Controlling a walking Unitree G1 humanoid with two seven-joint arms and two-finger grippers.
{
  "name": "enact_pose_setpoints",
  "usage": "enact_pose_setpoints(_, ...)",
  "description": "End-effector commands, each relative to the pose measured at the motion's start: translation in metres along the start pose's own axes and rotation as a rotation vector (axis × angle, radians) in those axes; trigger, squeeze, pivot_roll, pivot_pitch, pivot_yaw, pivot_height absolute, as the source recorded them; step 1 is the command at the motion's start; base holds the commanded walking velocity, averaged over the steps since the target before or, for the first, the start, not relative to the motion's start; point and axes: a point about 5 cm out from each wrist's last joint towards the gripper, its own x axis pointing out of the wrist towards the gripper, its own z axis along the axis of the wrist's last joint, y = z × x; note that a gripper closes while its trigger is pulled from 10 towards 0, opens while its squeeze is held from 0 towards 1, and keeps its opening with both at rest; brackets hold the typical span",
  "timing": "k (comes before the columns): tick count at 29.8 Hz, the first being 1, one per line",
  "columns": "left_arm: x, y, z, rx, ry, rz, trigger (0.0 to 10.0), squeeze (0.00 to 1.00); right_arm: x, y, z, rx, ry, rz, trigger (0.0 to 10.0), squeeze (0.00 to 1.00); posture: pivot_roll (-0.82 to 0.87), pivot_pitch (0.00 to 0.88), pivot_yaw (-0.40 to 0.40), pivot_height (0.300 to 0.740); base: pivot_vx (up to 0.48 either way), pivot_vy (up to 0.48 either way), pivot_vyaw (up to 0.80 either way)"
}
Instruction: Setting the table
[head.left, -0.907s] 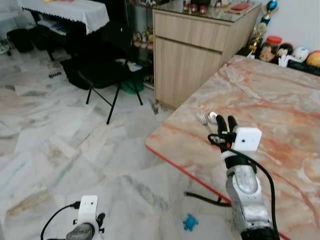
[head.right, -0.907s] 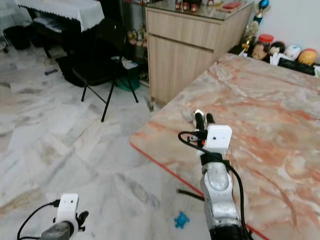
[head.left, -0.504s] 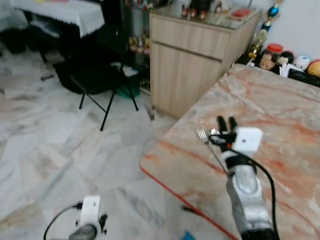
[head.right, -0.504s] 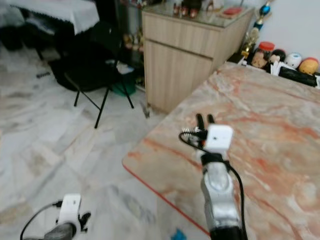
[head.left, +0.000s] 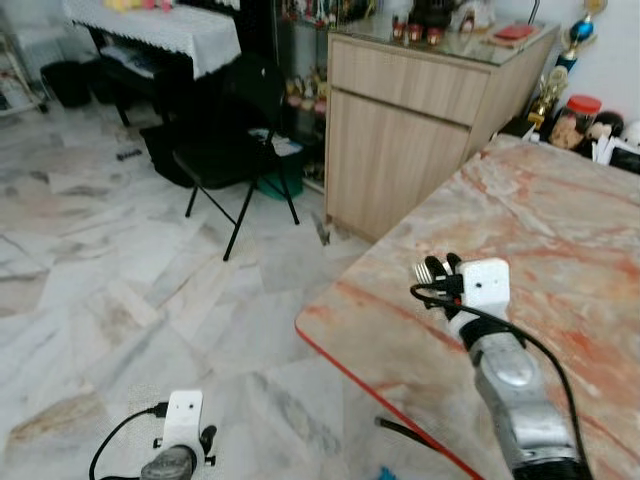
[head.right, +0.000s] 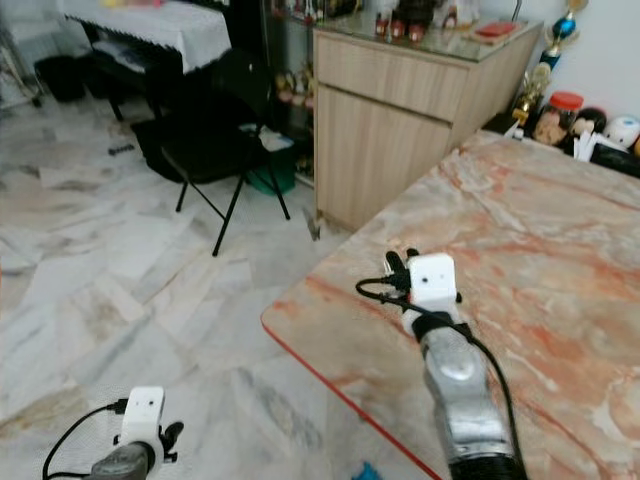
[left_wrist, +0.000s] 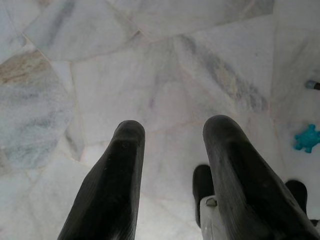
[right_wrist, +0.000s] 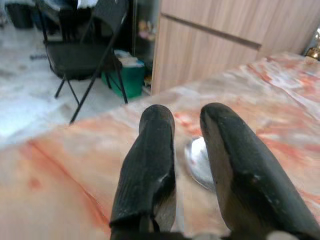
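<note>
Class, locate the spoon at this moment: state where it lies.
The spoon lies on the marble table near its corner, just beyond the right gripper; its bowl shows between the gripper's fingers in the right wrist view.

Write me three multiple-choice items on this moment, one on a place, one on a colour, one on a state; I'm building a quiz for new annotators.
1. Where is the right gripper?
A. Over the marble table near its corner
B. Inside the wooden cabinet
C. Down by the floor

2. What colour is the folding chair?
A. White
B. Black
C. Red

3. How are the left gripper's fingers?
A. Shut on a spoon
B. Shut on a cloth
C. Open, holding nothing

Answers:
1. A: the eye views show it above the table, by the red-edged corner, with a spoon lying just ahead of its fingertips.
2. B: seat and frame are black against the pale floor.
3. C: the left wrist view shows bare floor tile between the two spread fingers.
</note>
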Motion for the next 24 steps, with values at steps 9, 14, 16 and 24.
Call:
enact_pose_setpoints(9,0.0,0.003,-0.003,-0.009,0.015,0.004,10.0,0.0,0.003,-0.004,-0.002,0.06,0.198,0.166,10.0,1.0,0.04,0.0,0.022,0.74,0.0,0.0,0.0)
enact_pose_setpoints(14,0.0,0.003,-0.003,-0.014,0.017,0.003,10.0,0.0,0.003,0.001,-0.003,0.1,0.239,0.217,10.0,1.0,0.04,0.004,0.024,0.74,0.0,0.0,0.0)
enact_pose_setpoints(16,0.0,0.002,-0.004,-0.014,0.021,-0.001,10.0,0.0,0.003,0.002,-0.005,0.097,0.257,0.224,10.0,1.0,0.04,0.007,0.025,0.74,0.0,0.0,0.0)
enact_pose_setpoints(24,-0.001,0.002,-0.004,-0.016,0.02,-0.003,10.0,0.0,0.003,0.002,-0.008,0.099,0.293,0.219,10.0,0.85,0.04,0.009,0.024,0.74,0.0,0.0,0.0)
